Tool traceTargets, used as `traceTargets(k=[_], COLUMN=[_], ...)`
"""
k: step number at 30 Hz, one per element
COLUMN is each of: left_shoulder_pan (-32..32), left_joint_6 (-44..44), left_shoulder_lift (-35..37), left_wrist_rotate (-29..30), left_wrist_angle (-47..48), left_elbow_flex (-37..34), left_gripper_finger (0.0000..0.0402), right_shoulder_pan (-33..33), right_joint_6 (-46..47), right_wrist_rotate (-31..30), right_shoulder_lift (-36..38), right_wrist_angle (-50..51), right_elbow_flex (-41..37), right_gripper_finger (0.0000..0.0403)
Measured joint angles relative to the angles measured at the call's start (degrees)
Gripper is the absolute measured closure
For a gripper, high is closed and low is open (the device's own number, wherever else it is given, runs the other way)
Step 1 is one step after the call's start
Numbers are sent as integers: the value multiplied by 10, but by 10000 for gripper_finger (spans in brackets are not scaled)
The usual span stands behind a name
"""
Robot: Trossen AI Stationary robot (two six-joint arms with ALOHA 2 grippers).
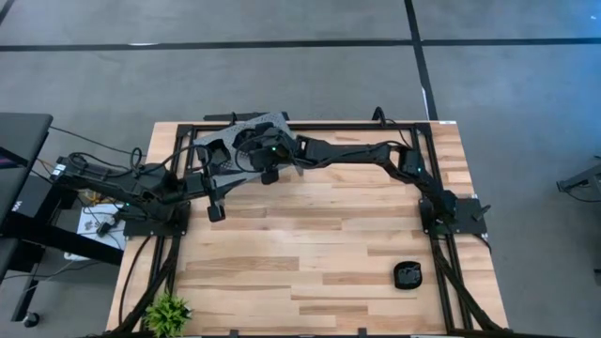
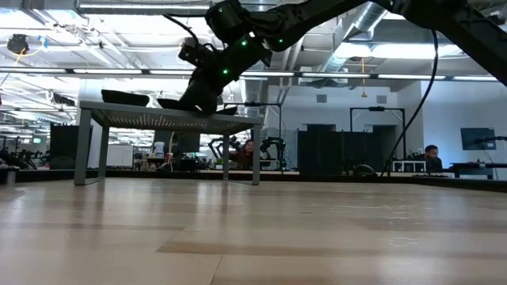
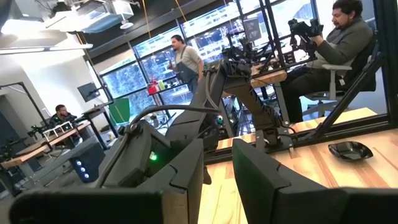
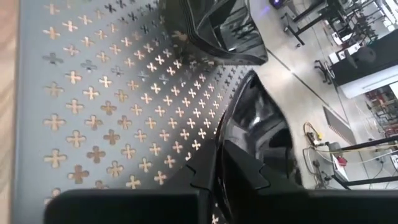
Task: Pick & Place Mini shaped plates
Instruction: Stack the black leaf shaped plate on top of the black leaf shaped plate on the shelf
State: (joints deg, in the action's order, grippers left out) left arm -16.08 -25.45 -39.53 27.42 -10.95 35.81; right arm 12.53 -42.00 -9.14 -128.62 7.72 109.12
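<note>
The right gripper (image 4: 239, 163) has its jaws closed on a glossy black mini plate (image 4: 258, 121) over the grey perforated metal tray (image 4: 93, 106); the left gripper (image 3: 217, 180) hangs with jaws parted, empty.

The wooden desk (image 1: 310, 235) carries a grey perforated tray (image 4: 81, 93) on legs at its far edge. One black plate (image 1: 408, 275) lies near the right front, a plant (image 1: 167, 314) at the left front corner.

Bright, even overhead light washes the pale wooden table (image 1: 310, 244), shadows soft and short. Ceiling strip lamps glare white in the low view. Right by the right gripper's fingers, the glossy black dish (image 4: 261, 127) throws sharp highlights; the dark fingers themselves sit blurred, too close.
</note>
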Motion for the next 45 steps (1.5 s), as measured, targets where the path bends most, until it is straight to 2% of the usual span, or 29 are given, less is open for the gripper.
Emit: traceTargets(k=[8, 12, 14, 20, 25, 28, 31, 33, 35, 37, 38, 42, 43, 45], left_shoulder_pan=[0, 0, 0, 0, 0, 0, 0, 0, 0, 0, 0, 0, 0, 0], left_joint_6=[0, 6, 7, 8, 9, 9, 9, 9, 9, 9, 9, 21, 26, 36], left_shoulder_lift=[0, 0, 0, 0, 0, 0, 0, 0, 0, 0, 0, -2, -2, -6], left_wrist_rotate=[0, 0, 0, -1, -5, -4, -2, 2, 4, 1, 0, 1, 0, 0], left_wrist_angle=[1, 2, 3, 2, 0, 2, 3, 5, 4, 4, 4, 4, 6, 5], left_elbow_flex=[0, 0, 0, 0, 0, 0, 0, 0, 0, 0, 0, 0, 0, 0], left_gripper_finger=[314, 314, 314, 314, 314, 314, 314, 314, 314, 314, 314, 314, 314, 314], right_shoulder_pan=[-3, -14, -27, -76, -127, -161, -192, -212, -228, -243, -249, -279, -291, -315], right_joint_6=[0, 20, 28, 40, 42, 54, 137, 244, 374, 498, 546, 587, 600, 660], right_wrist_rotate=[-2, -6, -28, -141, -279, -382, -434, -430, -398, -327, -287, -94, -64, -45], right_shoulder_lift=[0, 0, 0, 1, 1, 36, 68, 92, 113, 127, 133, 179, 186, 189], right_wrist_angle=[2, 21, 45, 185, 366, 428, 537, 619, 724, 814, 823, 771, 781, 816], right_elbow_flex=[2, 25, 46, 157, 261, 238, 238, 240, 240, 239, 233, 150, 126, 72], right_gripper_finger=[336, 312, 302, 290, 294, 297, 302, 307, 312, 317, 319, 322, 321, 321])
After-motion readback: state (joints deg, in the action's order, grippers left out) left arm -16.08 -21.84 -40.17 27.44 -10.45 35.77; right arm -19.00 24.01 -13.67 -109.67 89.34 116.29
